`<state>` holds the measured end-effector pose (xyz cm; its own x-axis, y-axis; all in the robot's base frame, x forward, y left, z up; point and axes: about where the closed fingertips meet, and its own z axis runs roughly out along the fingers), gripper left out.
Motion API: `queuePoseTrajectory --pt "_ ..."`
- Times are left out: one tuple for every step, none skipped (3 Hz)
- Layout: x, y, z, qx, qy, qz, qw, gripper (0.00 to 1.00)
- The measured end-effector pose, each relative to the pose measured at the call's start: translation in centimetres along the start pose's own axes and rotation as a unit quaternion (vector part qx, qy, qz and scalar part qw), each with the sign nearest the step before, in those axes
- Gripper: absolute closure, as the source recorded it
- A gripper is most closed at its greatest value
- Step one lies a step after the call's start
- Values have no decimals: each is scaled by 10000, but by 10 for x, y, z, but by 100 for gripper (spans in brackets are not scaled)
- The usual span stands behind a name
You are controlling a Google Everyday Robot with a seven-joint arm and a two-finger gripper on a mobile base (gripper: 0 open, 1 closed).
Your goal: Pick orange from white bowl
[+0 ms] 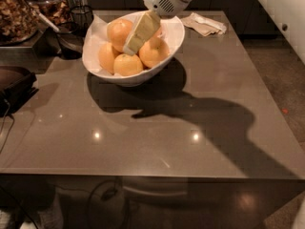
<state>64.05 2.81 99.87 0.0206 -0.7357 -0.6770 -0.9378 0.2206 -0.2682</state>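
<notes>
Large glossy white bowl point(138, 78) with paper lining, on the smooth grey counter point(238, 70), round glossy orange fruit point(153, 52) lying inside among others alike, cream-and-white end effector point(131, 47) slanting down into the bowl, tip just left of that fruit, whether wide or narrow cannot be told

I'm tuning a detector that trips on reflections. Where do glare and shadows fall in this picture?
Camera view: two small glints sit on the glossy table; the arm's dark shadow stretches across it from the white bowl toward the picture's right; the gripper hangs over the oranges in the bowl, which look brightly lit.
</notes>
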Motion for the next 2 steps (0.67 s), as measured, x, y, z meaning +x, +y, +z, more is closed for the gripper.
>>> queuePoseTrajectory --pt "-17 -11 15 -80 -86 -132 9998 0" --pt "-26 -16 23 -92 -104 -235 9996 18"
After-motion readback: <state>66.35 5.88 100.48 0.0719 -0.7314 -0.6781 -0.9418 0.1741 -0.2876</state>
